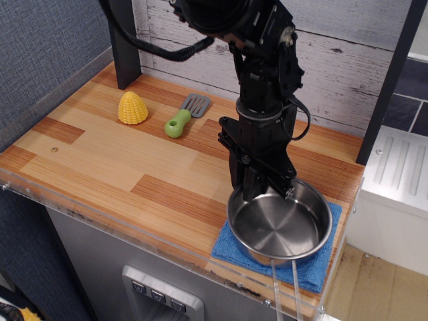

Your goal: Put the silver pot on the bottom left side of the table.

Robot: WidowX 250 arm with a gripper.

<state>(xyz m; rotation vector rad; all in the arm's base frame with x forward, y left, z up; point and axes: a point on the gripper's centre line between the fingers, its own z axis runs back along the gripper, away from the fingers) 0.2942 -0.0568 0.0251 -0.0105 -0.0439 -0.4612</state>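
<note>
The silver pot [284, 231] sits on a blue cloth [315, 270] at the front right of the wooden table [114, 160]. Its wire handle [283, 289] points out over the front edge. My gripper [251, 192] reaches straight down onto the pot's far-left rim. One finger is outside the rim and one inside, and they look closed on it. The pot still rests on the cloth. The fingertips are partly hidden behind the rim.
A yellow corn toy [132, 108] and a green-handled spatula [179, 122] lie at the back left. A black post [124, 47] stands at the back left corner. A plank wall runs along the back. The clear acrylic edge [100, 217] lines the front.
</note>
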